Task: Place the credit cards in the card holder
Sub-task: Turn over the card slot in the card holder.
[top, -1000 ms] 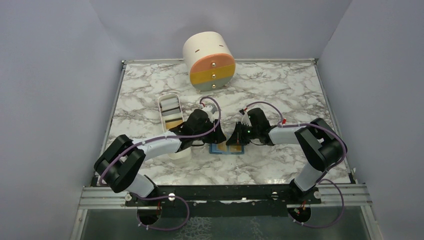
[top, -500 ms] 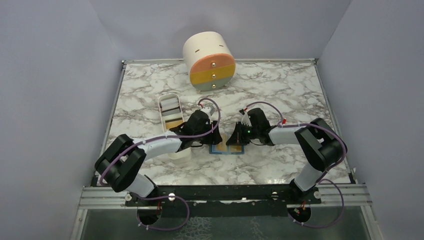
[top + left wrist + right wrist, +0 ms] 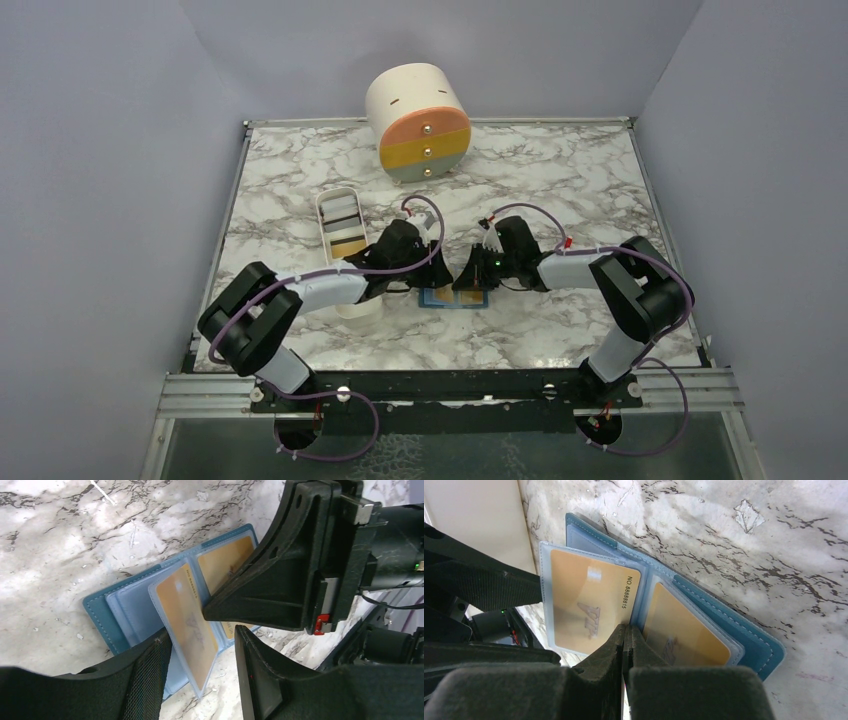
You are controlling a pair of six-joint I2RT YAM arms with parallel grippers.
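My shut right fingers [image 3: 608, 652] pin the card holder [image 3: 756, 647] open on the desk [image 3: 774, 540], so my open left fingers [image 3: 145, 680], maybe touching its gold card [image 3: 187, 625] sleeve, can turn it.

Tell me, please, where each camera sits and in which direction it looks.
Top external: above and behind the arms, facing down on the marble table; both arms show whole.
Left wrist: low over the open card holder, facing the right gripper; its own left gripper shows, open.
Right wrist: just above the card holder, facing down; its own shut fingers show.
Shared: both wrist views show two gold cards in clear sleeves.
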